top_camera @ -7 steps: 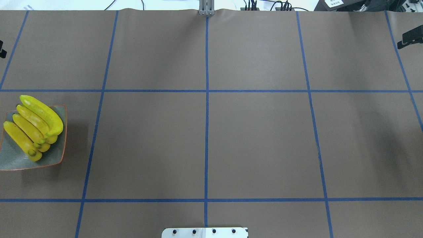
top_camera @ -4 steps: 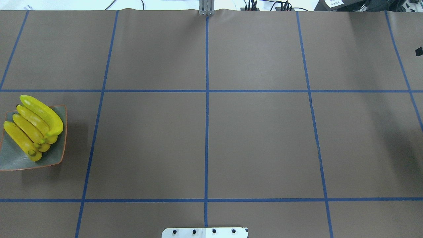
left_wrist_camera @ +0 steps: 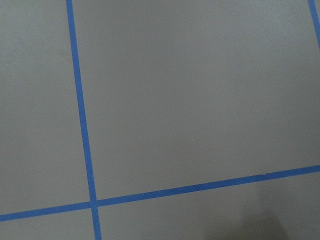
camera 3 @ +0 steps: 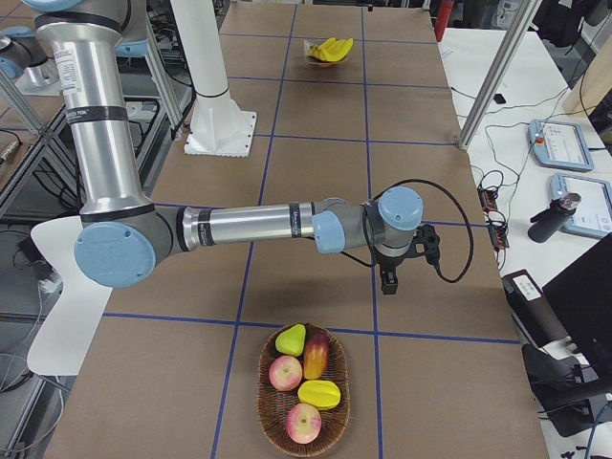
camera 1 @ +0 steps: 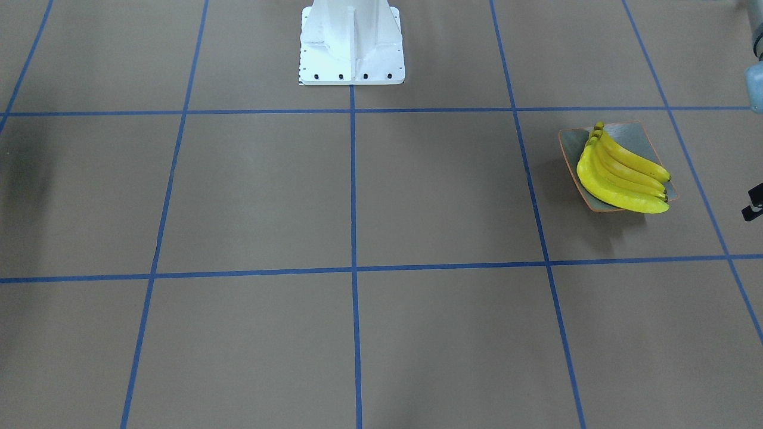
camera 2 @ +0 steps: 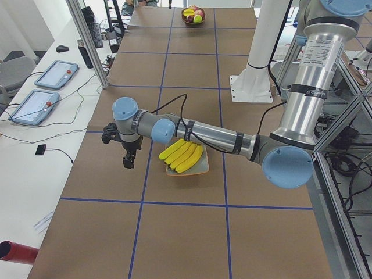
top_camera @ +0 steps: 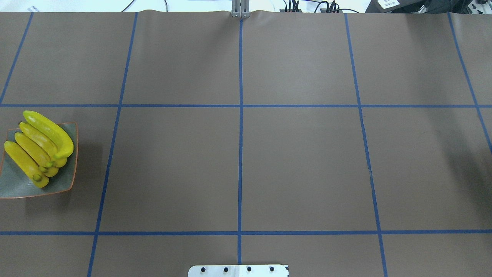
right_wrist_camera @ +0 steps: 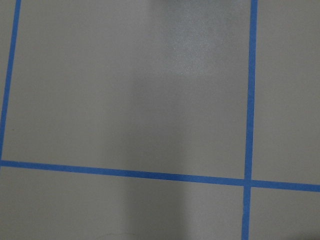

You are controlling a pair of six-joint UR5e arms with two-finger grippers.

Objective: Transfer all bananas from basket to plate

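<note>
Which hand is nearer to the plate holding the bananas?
Left. The left hand hangs close beside the plate, not over it; the right hand is at the table's far end, near the fruit basket.

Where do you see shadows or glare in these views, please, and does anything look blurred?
Overhead exterior: a soft shadow falls on the table right of the plate, and a fainter one lies near the right edge; the bananas are sharp. Right wrist-mounted: a pale sheen at top centre, with a dim band below it. Left wrist-mounted: even light, with a darker bottom-right corner.
</note>
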